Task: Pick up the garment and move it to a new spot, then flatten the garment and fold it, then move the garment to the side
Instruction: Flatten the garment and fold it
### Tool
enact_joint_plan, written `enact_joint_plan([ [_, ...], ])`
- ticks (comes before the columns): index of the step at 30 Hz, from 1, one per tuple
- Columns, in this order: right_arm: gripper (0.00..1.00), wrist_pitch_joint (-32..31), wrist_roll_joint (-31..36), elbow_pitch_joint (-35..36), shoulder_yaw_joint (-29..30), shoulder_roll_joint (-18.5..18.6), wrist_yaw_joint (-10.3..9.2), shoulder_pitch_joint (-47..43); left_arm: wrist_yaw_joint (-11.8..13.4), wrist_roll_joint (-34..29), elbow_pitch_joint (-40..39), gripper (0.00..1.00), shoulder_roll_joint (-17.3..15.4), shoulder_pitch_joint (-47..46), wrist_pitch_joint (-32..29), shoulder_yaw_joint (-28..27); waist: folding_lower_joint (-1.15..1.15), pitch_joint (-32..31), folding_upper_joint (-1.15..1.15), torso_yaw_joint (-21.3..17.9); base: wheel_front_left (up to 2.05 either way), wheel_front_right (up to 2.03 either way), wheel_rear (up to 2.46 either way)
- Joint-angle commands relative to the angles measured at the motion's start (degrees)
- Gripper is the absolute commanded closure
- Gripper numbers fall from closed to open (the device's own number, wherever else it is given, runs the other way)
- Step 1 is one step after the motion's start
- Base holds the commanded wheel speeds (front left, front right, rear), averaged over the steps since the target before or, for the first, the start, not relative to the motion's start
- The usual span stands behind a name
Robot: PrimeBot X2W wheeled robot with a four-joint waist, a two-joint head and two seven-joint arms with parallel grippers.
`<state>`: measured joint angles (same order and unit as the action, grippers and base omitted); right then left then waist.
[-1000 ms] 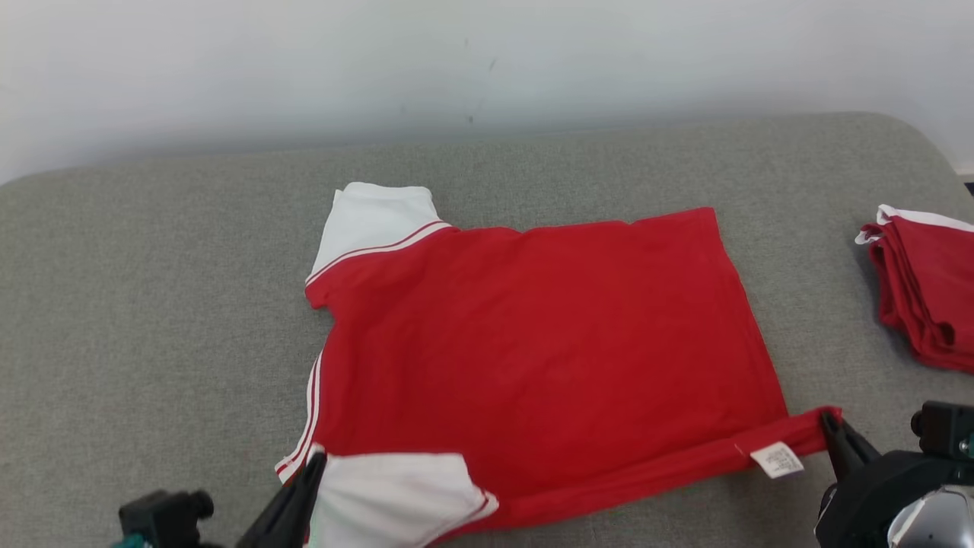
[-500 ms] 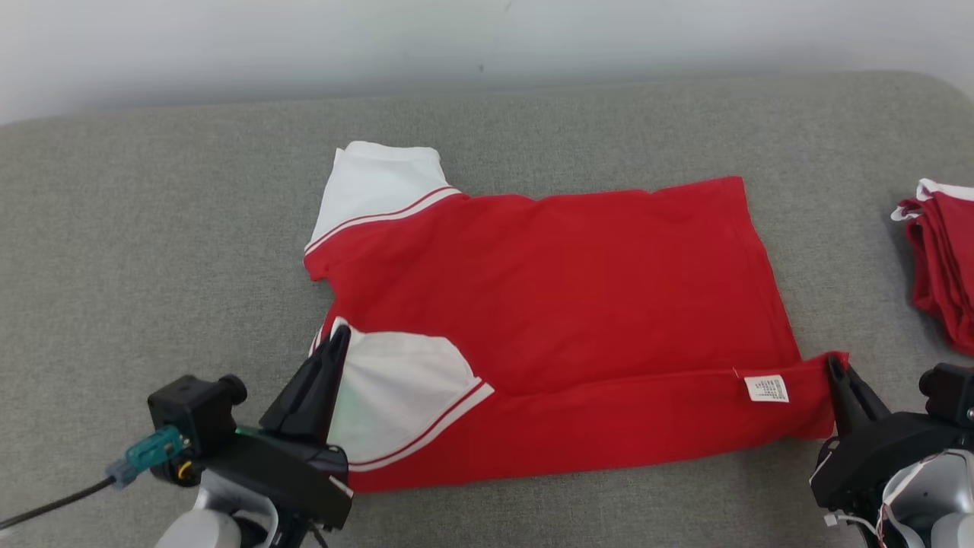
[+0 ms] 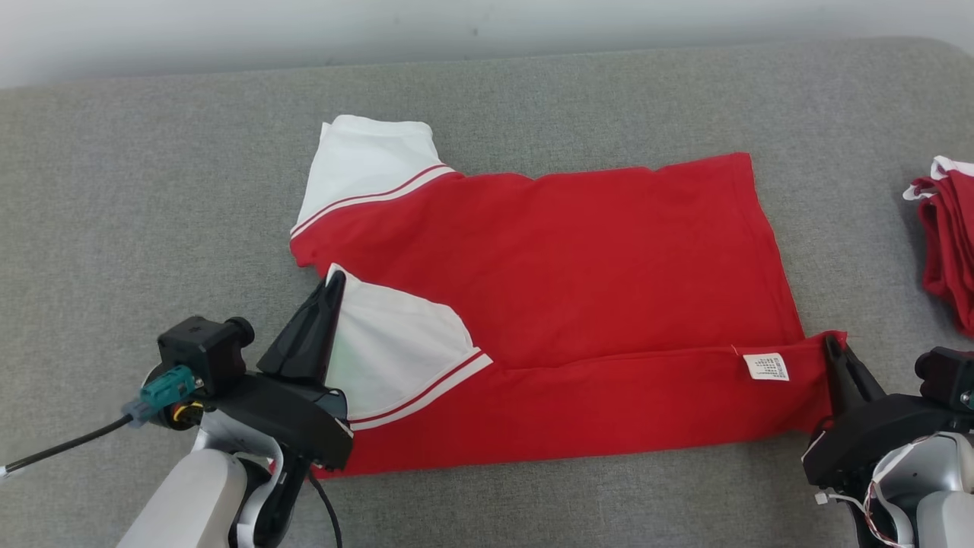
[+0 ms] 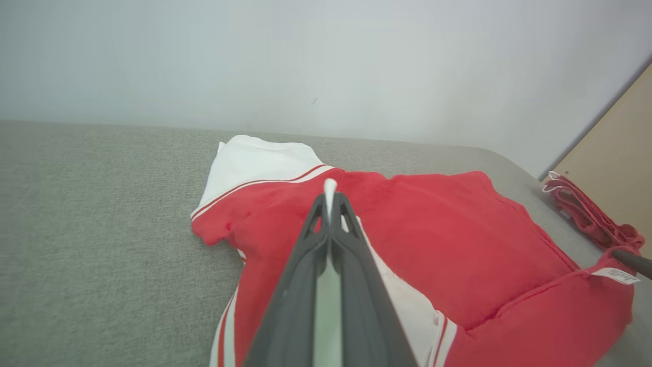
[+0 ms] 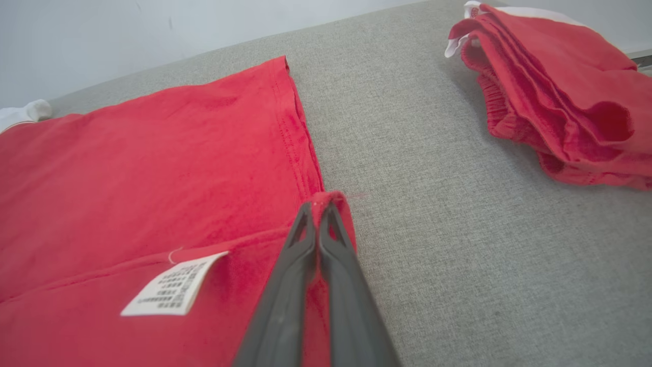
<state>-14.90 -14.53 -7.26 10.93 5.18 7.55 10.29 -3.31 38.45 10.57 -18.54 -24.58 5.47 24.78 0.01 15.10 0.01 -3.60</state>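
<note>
Left hand (image 3: 333, 278) at lower left of the head view, fingers pressed together, clenched on the white edge of the near sleeve (image 3: 396, 342). Holds that sleeve turned in over the red body of the shirt (image 3: 571, 251), white lying on red, striped trim slanting down toward the near edge. Shows the same clench in the left wrist view, with a sliver of white cloth poking out past the closed tips.

Farther back, second sleeve (image 3: 365, 160), also white, spread flat on the gray fabric surface (image 3: 152, 190) and pointing toward the wall (image 3: 456, 23).

Shirt in the middle of that surface, laid sideways: sleeves to the left, hem to the right. Near long edge folded over onto the body as a red band running from the turned-in sleeve to the hem. White label (image 3: 767, 366) face up on that band, near its right end.

Right hand (image 3: 831, 342) at lower right, shut tight on the red corner of the band, just beside the label. Carries red cloth wrapped over its closed tips in the right wrist view.

At far right, pile (image 3: 947, 243) of folded red cloth with white trim, resting on the same surface, well apart from the shirt, with bare gray between them.
</note>
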Motion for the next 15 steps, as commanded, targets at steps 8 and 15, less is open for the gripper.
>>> enact_joint_plan([
  [8,0.0,2.33,0.43,-3.95,0.09,-0.92,-0.13,2.54,2.74,-3.3,7.16,0.0,0.73,-2.42,2.47,0.53,-0.01,0.08,-0.01,-0.58,0.0,0.0,0.0],
  [15,0.0,2.26,0.55,-5.68,0.41,-1.21,-0.13,2.69,5.15,-6.93,13.02,0.0,0.82,-3.64,5.63,1.57,-0.01,-1.64,-0.01,-0.52,0.0,0.0,0.0],
])
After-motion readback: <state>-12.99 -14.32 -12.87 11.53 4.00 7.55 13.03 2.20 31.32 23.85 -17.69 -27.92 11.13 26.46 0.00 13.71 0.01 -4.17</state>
